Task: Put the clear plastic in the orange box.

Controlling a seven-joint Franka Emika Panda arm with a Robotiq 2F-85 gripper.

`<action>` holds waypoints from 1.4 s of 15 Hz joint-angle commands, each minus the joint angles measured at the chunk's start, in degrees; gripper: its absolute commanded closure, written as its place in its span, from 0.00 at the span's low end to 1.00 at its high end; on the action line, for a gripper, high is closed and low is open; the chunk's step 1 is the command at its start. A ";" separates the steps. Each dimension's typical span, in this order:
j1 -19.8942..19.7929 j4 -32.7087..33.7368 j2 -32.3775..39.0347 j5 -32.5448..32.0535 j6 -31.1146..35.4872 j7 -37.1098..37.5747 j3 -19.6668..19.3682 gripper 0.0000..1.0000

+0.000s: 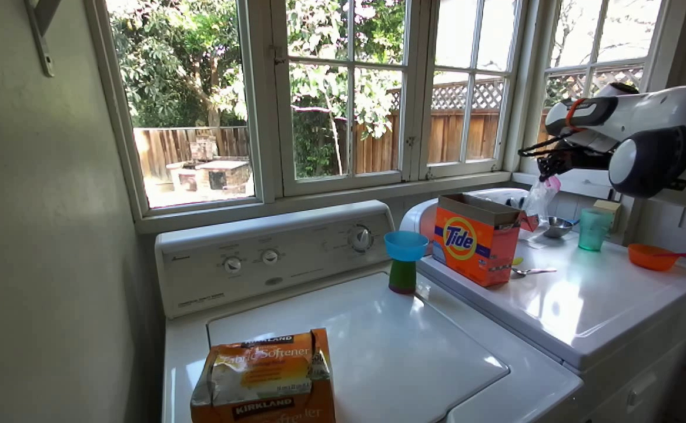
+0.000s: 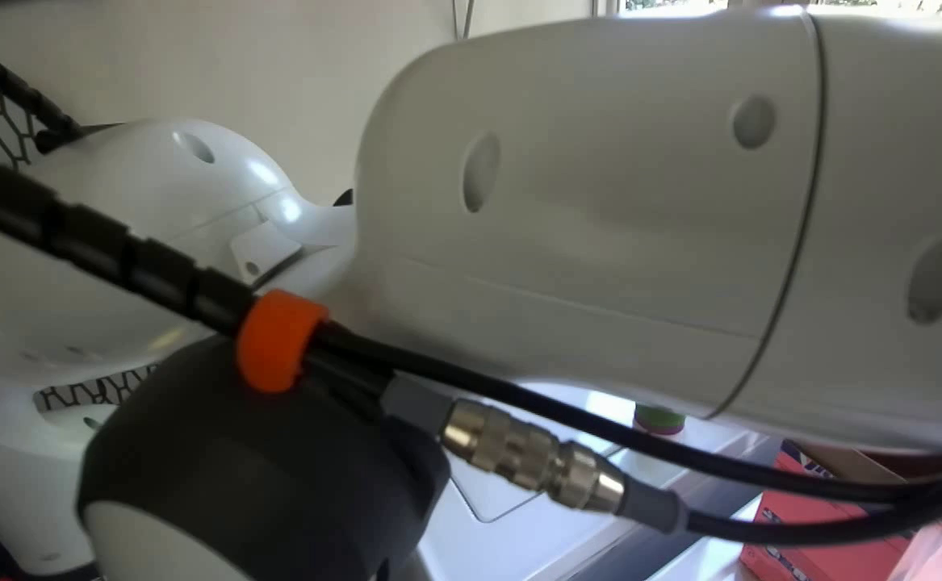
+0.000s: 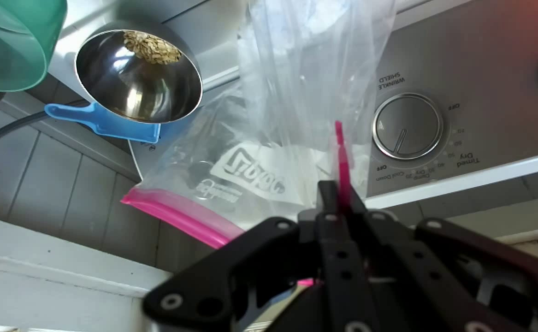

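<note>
The clear plastic is a see-through zip bag (image 3: 287,92) with white print and a pink edge. My gripper (image 3: 342,193) is shut on that pink edge, and the bag hangs down from it. In an exterior view the gripper (image 1: 545,174) is above the dryer, with the bag (image 1: 536,205) dangling beside the far right end of the orange box (image 1: 475,244). The box stands upright with its top open; its inside is hidden. In an exterior view, only part of the box (image 2: 834,524) and a corner of the bag (image 2: 935,557) show past the arm.
A metal bowl (image 3: 139,83) with flakes, a blue scoop (image 3: 107,122) and a teal cup (image 3: 15,46) stand near the bag. An orange bowl (image 1: 651,257) and a spoon (image 1: 531,271) lie on the dryer. A blue-green cup stack (image 1: 404,261) stands on the washer, left of the box.
</note>
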 commanded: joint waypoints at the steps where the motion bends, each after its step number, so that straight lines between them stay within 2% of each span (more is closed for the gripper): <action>1: -1.41 0.02 -1.49 0.83 -2.63 2.17 1.73 0.99; 6: -2.19 0.03 -2.40 0.49 -6.80 -0.25 2.50 0.99; 12: -2.25 0.04 -3.49 -0.61 -11.41 -0.92 1.22 0.99; 13: -1.84 0.04 -2.36 -0.14 -8.77 -0.56 1.53 0.96; 19: -1.94 0.04 -2.71 -0.20 -9.67 -0.56 1.31 0.96; 21: -1.78 0.01 -3.27 0.05 -9.06 -2.78 2.01 0.99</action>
